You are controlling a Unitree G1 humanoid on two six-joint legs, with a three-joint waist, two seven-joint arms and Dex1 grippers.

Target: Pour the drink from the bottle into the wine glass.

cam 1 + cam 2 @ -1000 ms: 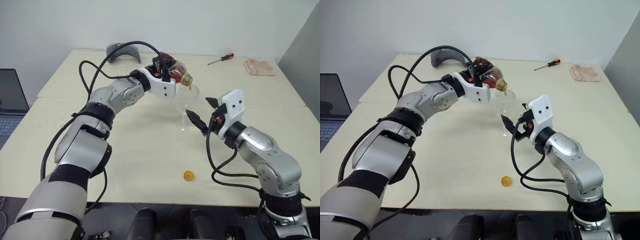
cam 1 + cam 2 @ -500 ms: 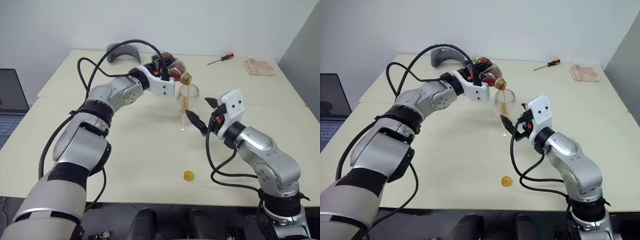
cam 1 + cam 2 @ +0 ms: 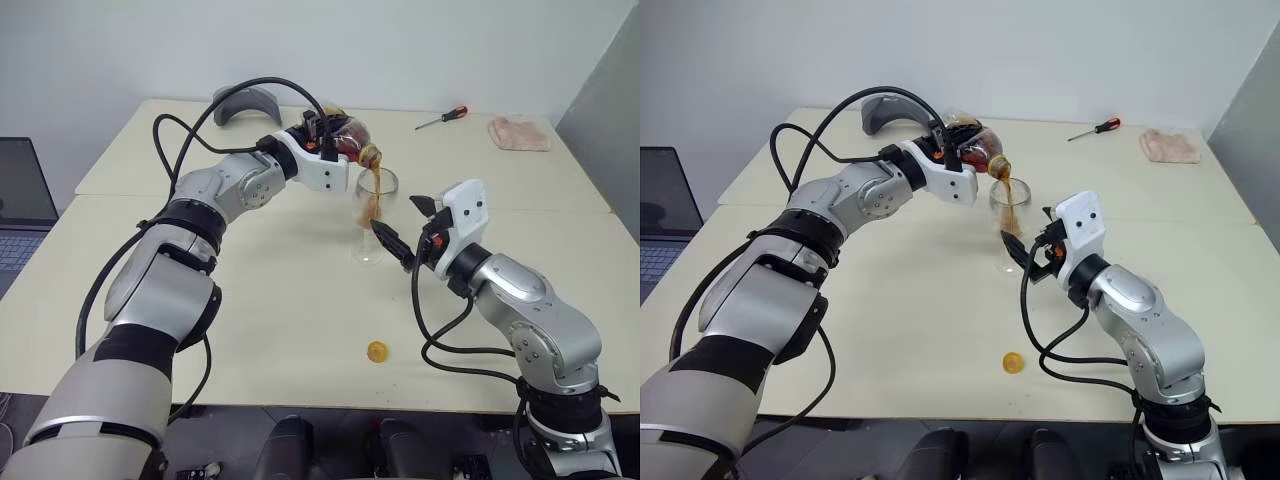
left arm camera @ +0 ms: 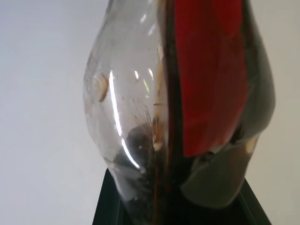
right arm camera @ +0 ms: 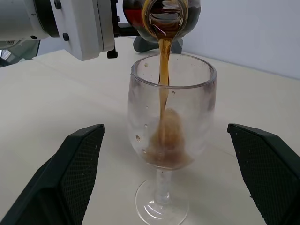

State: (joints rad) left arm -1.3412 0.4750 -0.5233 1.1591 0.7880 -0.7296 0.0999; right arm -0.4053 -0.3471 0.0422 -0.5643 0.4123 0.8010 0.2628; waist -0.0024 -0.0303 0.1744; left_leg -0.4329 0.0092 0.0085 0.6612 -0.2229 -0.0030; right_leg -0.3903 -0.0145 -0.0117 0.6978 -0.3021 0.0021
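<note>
Robot arm tipping a bottle (image 3: pixel 345 137) so drink (image 5: pixel 165 65) streams into a wine glass (image 5: pixel 171 117) on a pale table (image 3: pixel 280 290).
Left gripper (image 3: pixel 322 138) is clamped tight around the bottle's round body, holding it tilted just above the wine glass with its open mouth over the rim; dark brown liquid falls in a thin stream and pools foaming in the bowl. Right gripper (image 3: pixel 405 228) waits just beside the glass on its near right, fingers (image 5: pixel 77 173) spread fully wide on either side of the stem, holding nothing. Yellow cap (image 3: pixel 377 351) lies on the table nearer the robot than the glass. Screwdriver (image 3: pixel 441 118) and cloth (image 3: pixel 519 133) sit well beyond the glass.
</note>
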